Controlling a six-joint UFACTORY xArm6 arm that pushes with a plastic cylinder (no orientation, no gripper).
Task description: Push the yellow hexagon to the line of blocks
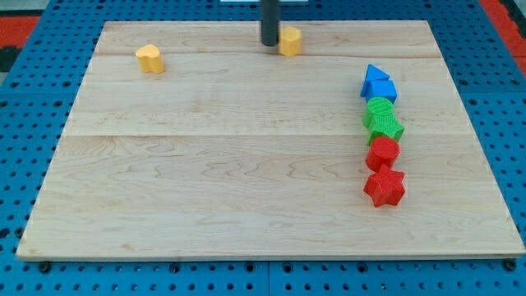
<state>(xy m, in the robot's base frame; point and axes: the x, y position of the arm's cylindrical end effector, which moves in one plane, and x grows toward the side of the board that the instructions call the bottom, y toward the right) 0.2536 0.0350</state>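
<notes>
A yellow hexagon (290, 39) lies near the top edge of the wooden board (205, 181), at the view's top middle. My tip (269, 43) stands right against its left side. A line of several blocks runs down the view's right: a blue triangle (374, 76), a blue block (382, 90), a green round block (379, 108), a green star (385, 127), a red cylinder (383, 153) and a red star (385, 187). The hexagon is well up and to the left of this line.
A second yellow block (149, 58), heart-like in shape, lies at the view's top left. A blue pegboard surface (25, 123) surrounds the board.
</notes>
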